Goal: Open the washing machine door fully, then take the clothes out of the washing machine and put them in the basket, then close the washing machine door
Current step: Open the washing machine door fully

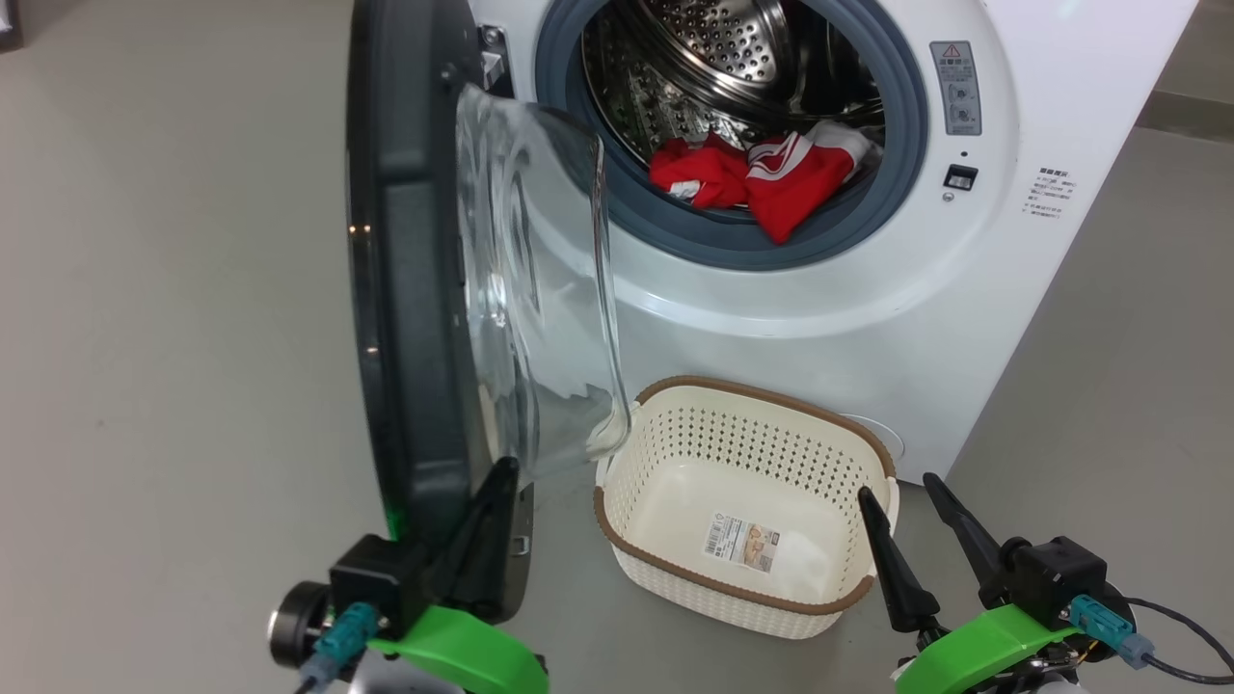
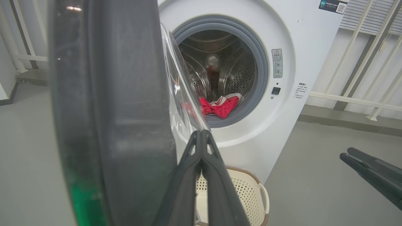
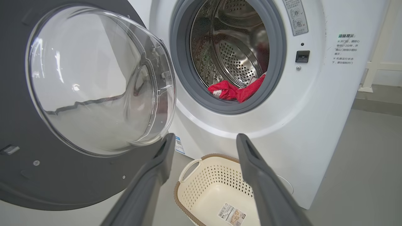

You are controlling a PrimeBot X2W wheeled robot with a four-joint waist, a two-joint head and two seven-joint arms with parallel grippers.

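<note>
Laundry area, whether in a home or a test room undetermined; white front-loading washing machine (image 1: 868,318) on bare grey floor (image 1: 174,337); perforated laundry basket (image 1: 762,448) before it; white railing (image 2: 355,101) behind.

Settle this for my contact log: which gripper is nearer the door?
Left. The left gripper, shut, sits by the door's lower edge; the right gripper, open, is at the basket's right side, well apart from the door.

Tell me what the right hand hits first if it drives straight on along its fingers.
Probably the washing machine's white front, just below the drum opening. The open right hand seems to aim over the basket, though depth is hard to judge.
</note>
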